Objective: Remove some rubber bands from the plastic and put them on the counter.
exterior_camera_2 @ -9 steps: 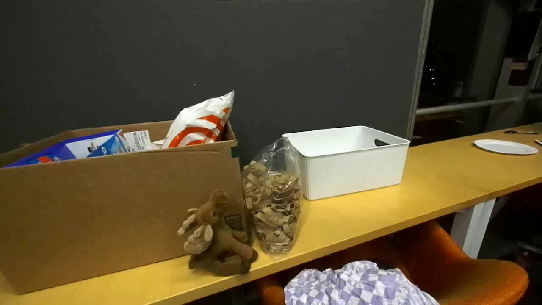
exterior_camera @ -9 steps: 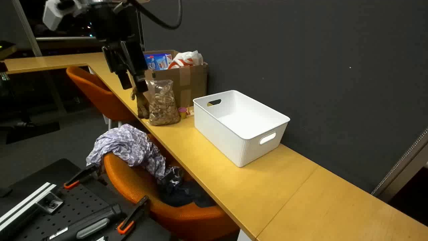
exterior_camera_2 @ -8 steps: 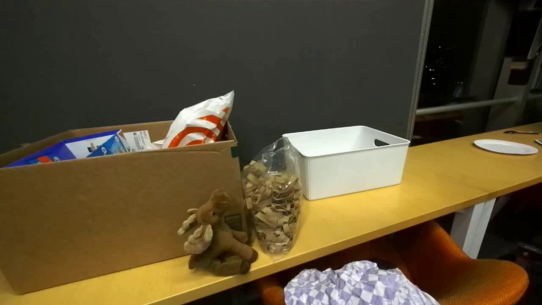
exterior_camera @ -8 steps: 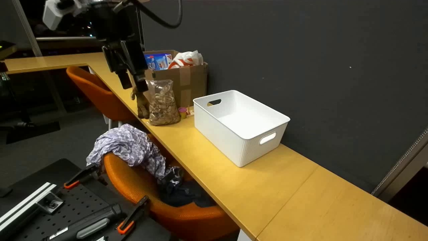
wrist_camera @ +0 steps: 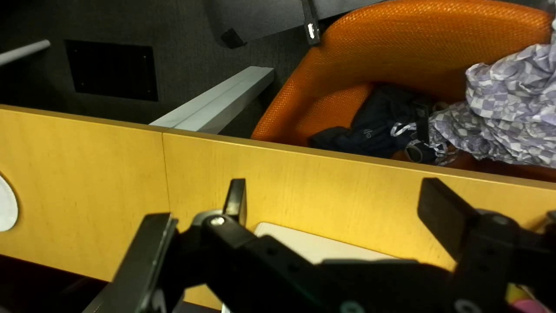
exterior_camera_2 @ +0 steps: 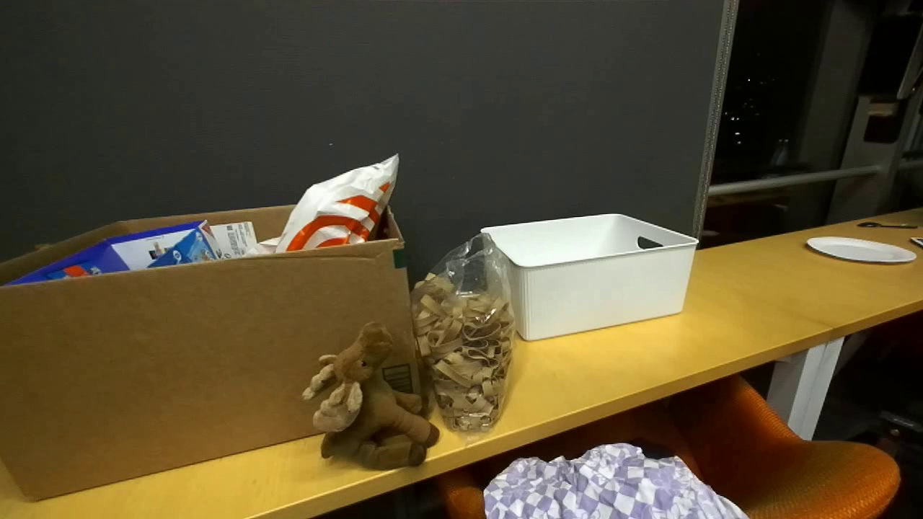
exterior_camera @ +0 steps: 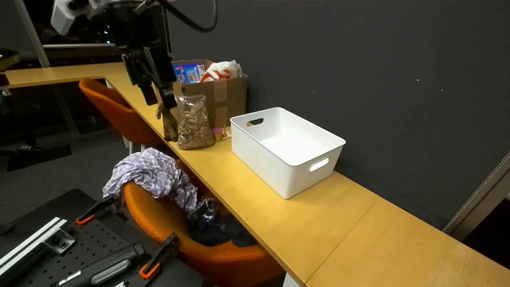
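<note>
Because the bands [exterior_camera_2: 465, 360] pack its lower part full, the bag [exterior_camera_2: 472, 268] can probably stand unaided; it is upright near the front edge of the table [exterior_camera_2: 613, 371] (the edge over the chair [exterior_camera_2: 779, 447]), just beside the box [exterior_camera_2: 216, 367]. All bands that show are inside it. Clear plastic rises slack above them — likely to fold when anything reaches in. Moose [exterior_camera_2: 378, 414] sits at the same edge, against or close to the box. Bin [exterior_camera: 259, 157] is set toward the back edge, which would leave a front strip for laying bands down.

Gripper [exterior_camera: 159, 99] hangs in the air, fingers [wrist_camera: 447, 213] spread wide, nothing between them: spread, I judge, for a reach into the bag, not yet made.

Hard to make out: whether the bag's mouth is open; whether bag and box touch. In an exterior view the gripper covers part of the moose [exterior_camera: 170, 125]. Wrist view — fingers mask much of the bin, only a scrap of pot [wrist_camera: 529, 306] shows at lower right, and the bag cannot be picked out. No end corner of the table is in frame.
</note>
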